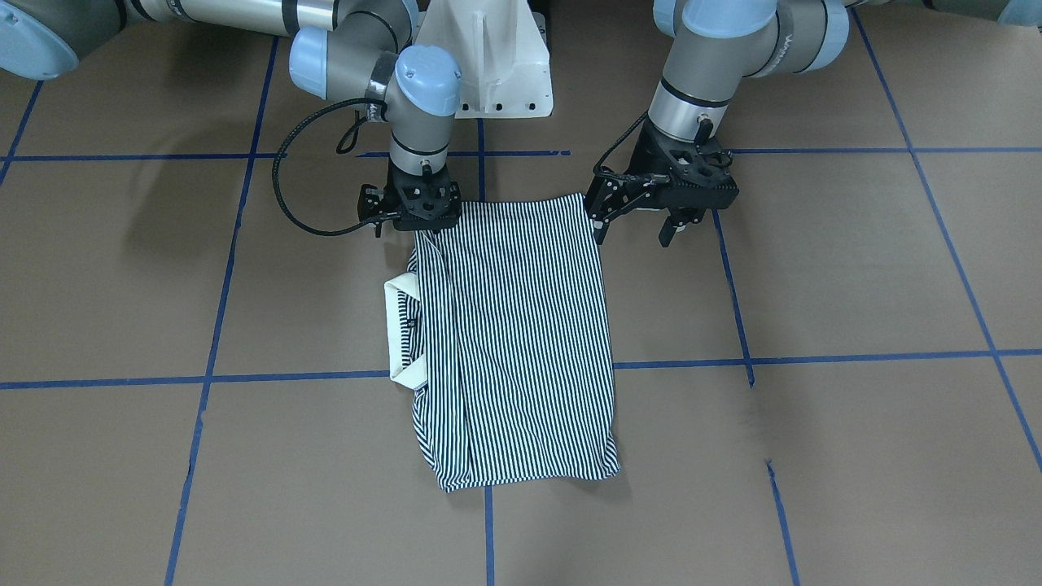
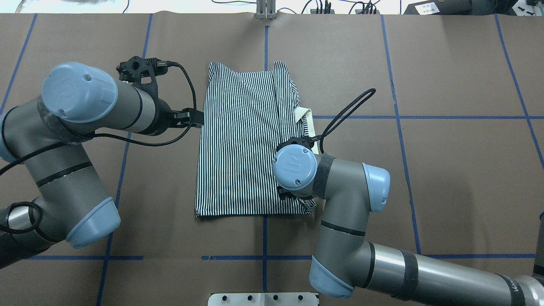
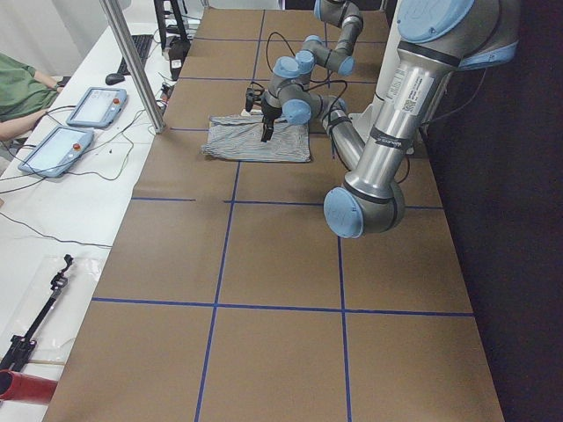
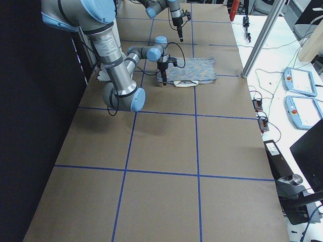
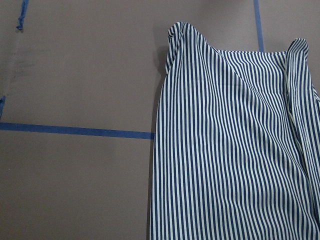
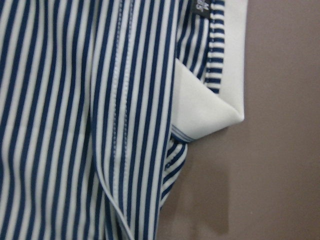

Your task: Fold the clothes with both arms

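**A:** In front of the white pedestal base (image 1: 496, 73), what lies there?

**B:** The polo shirt (image 1: 521, 325), flat on the table (image 1: 814, 285). It is a long striped panel running straight out from the base. Its cream collar (image 1: 400, 334) pokes out of the long edge on my right side, about halfway along.

**A:** And your hands?

**B:** Only my right is at the short edge nearest the base. My left gripper (image 1: 632, 236) hangs high beside the long edge opposite the collar, about halfway along, fingers spread wide, nothing between them. My right gripper (image 1: 419, 228) sits over a corner of that short edge, on the collar side. Its wrist camera shows only cloth, collar and bare table. Its fingertips are apart, not pinching the fabric.

**A:** Which step is this?

**B:** I judge the sides are tucked in and the crosswise fold is in hand, which means taking the two corners nearest the base.

**A:** What does the next move ask?

**B:** My left must come in onto its corner and both must close on every layer, not only the top one. Then both grippers should lift together and carry that edge away from the base, level and at one pace, to lay it on the far edge. If one leads, the panel skews, and the collar could drag and bunch.
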You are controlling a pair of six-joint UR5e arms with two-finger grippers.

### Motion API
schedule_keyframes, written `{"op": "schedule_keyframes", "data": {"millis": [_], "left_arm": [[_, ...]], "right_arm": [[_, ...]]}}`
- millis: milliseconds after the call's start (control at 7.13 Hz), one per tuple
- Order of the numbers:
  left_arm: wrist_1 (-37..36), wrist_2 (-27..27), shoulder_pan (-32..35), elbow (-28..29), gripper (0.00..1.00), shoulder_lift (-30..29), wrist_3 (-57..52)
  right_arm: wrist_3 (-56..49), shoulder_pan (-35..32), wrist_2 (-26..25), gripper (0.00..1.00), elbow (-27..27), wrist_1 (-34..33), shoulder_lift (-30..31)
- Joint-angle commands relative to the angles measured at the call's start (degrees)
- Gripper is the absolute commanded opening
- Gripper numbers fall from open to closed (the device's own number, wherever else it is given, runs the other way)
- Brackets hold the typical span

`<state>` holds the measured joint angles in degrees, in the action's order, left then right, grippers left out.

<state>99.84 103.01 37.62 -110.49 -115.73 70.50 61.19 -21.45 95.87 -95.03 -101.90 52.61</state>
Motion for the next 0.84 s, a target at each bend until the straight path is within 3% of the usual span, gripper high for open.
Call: {"op": "schedule_keyframes", "data": {"millis": [0,421,701], "left_arm": [[0.0,0.0,0.0,-0.08,1.0,0.07,0.08],[0.17,-0.09,-0.96,0.1,1.0,-0.11,1.04],[0.09,-0.09,-1.06,0.01,1.0,-0.02,0.96]], "right_arm": [[-0.81,-0.78,-0.07,1.0,-0.94,-2.24,0.38],[-2.82,-2.62,0.02,1.0,-5.66,-2.25,6.85],[-2.92,-3.07,0.37,1.0,-9.9,-5.22,6.37]]}}
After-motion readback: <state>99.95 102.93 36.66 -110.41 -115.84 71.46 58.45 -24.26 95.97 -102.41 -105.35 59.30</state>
